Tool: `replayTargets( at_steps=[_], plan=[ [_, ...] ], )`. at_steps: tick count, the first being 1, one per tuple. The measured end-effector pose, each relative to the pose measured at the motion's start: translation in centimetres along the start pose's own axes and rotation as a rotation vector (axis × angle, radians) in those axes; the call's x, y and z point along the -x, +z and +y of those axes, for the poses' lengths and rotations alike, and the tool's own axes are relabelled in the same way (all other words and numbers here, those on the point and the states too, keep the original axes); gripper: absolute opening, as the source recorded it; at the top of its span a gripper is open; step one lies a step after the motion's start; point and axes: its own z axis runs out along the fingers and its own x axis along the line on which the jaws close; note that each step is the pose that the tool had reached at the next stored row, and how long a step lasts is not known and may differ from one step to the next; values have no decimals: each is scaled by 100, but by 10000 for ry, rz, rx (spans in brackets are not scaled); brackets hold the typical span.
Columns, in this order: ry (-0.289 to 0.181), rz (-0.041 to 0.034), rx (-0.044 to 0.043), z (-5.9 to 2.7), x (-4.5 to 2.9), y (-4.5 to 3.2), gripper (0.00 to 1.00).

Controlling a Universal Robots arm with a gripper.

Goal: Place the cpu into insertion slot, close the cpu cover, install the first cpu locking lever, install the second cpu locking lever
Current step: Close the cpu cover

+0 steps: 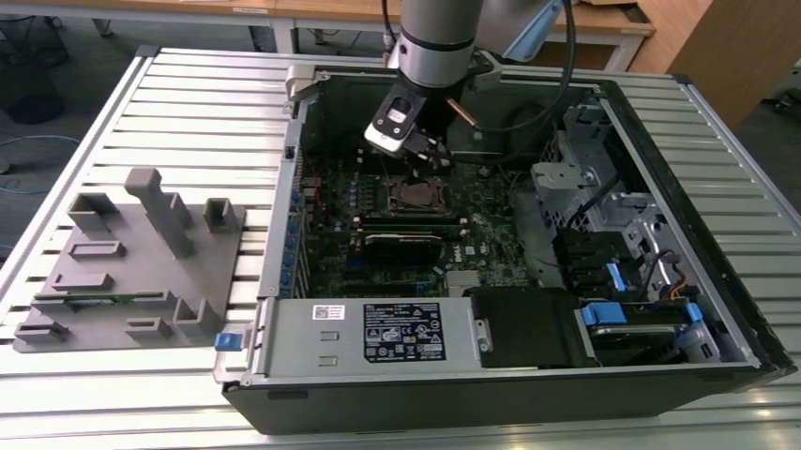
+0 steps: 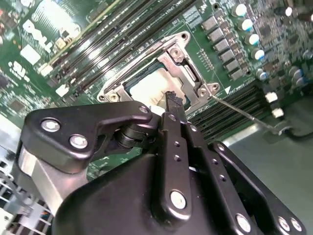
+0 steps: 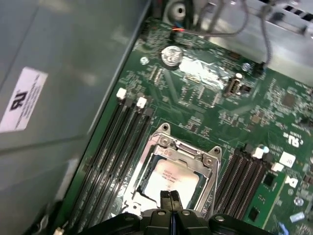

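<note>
The cpu (image 3: 171, 178) lies in the insertion slot (image 1: 417, 195) on the green board, its pale metal top (image 2: 146, 89) showing through the cut-out. The silvery cpu cover (image 3: 208, 164) lies down around it, seen as a frame (image 2: 146, 61) in the second wrist view too. My gripper (image 3: 169, 196) is shut with nothing between its black fingers; its tip (image 2: 173, 100) sits at the cover's edge, low over the socket (image 1: 432, 161). A thin wire locking lever (image 2: 244, 116) slants out from one socket corner, away from the cover.
Long black memory slots (image 3: 122, 142) flank the socket on both sides. The open computer case (image 1: 701, 197) walls in the board, with a labelled grey power supply (image 1: 375, 330) at the front and drive bays (image 1: 601, 202) on the exterior view's right. A grey fixture (image 1: 126, 262) stands on the slatted table.
</note>
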Motion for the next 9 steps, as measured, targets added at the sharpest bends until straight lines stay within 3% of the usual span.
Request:
replayTargets(
  at_steps=[9],
  plan=[
    [-1640, 26, -29, 0, 0, 10, 11]
  ],
)
